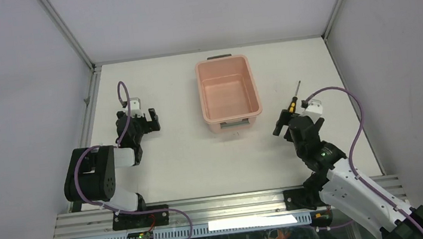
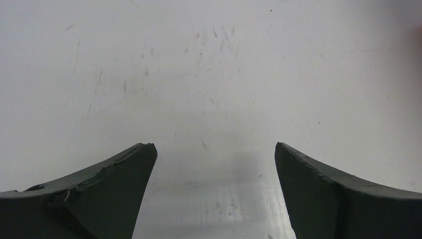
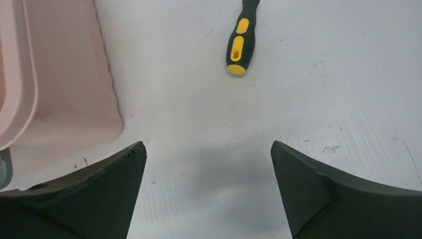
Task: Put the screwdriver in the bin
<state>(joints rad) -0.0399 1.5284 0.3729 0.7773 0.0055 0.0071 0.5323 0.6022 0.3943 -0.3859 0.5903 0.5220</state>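
The right tool [image 3: 206,149] is hovering, jaws parted wide, near the screwdriver [image 3: 239,42] lying beside the bin [image 3: 69,79]. The left tool [image 2: 214,149] is gaping too, holding nothing.

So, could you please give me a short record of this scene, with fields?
screwdriver: lying on the table, right of the bin, not held
bin: upright, nothing visible inside
right gripper: open, just short of the screwdriver's handle, not touching it
left gripper: open, holding nothing
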